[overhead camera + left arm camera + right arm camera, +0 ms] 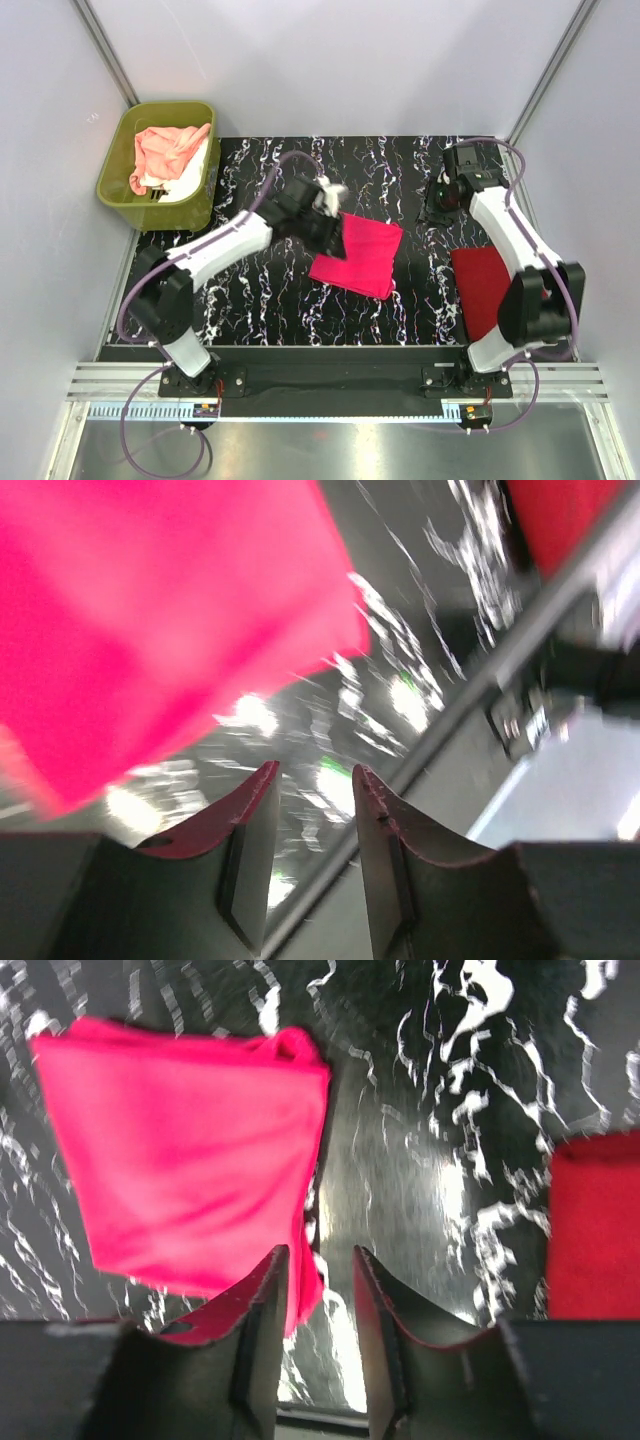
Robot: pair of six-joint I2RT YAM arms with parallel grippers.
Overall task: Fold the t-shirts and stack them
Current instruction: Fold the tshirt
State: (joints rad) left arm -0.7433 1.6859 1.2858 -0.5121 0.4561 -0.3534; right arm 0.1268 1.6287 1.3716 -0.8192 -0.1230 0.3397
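Mid-table, on the black, white-veined tabletop [260,300]: a hot pink t-shirt [358,257], folded to a slanted rectangle, flat and smooth apart from one slightly bunched far corner in the right wrist view. Judged a finished fold, parked where either arm can reach it for stacking. At its far-left corner, the left gripper [325,212], claw parted only narrowly and gripping nothing. In the left wrist view, bare glossy tabletop between the dark, red-lined fingers [250,820], cloth beyond the tips rather than between them. Far right, well apart from the pink cloth, the right gripper [447,193], likewise narrowly parted and empty, aimed back across the table at the shirt's right edge. Near right, beside that arm's base, a dark red t-shirt [482,290], folded to a neat oblong with crisp edges; probably the bottom of the stack, kept aside from the folding area. Far left, on the tabletop, a rigid olive-green tub [112,170] with a crumpled peach-pink t-shirt [165,148] heaped over a white t-shirt [192,172], both unfolded and so presumably waiting their turn. All four thin, limp knit: likely to sag and fall open if lifted by one edge.
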